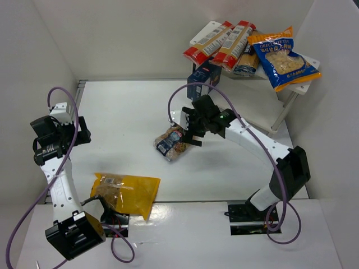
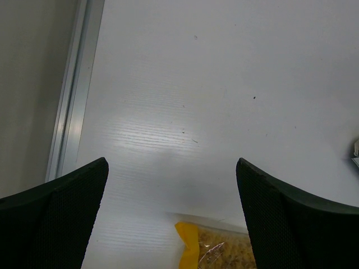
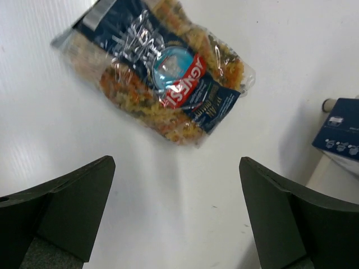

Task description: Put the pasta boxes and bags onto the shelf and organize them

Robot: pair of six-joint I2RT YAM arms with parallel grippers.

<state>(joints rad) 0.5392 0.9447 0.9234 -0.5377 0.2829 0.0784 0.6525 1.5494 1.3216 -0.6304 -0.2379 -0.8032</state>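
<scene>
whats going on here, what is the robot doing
Two arms are shelving pasta. The right gripper hangs open over the spiral pasta bag on the table, not gripping it. The left gripper is open near the yellow bag. The spaghetti boxes and blue-and-orange bag already lie on the shelf.

**Top board crowded, table open to the shelf's left**

The shelf's [image 1: 200,37] top board is covered nearly edge to edge by two spaghetti boxes [image 1: 208,43], a blue-and-orange bag [image 1: 283,59] and another pack [image 1: 247,63] between them. The navy box [image 1: 203,78] stands at the shelf's front-left corner and blocks that approach. To its right the lower board shows open room. Left of the shelf the table [image 1: 123,112] is bare to the wall. In front of the shelf lie the spiral pasta bag [image 1: 171,144] and the right arm [image 1: 252,137].
</scene>
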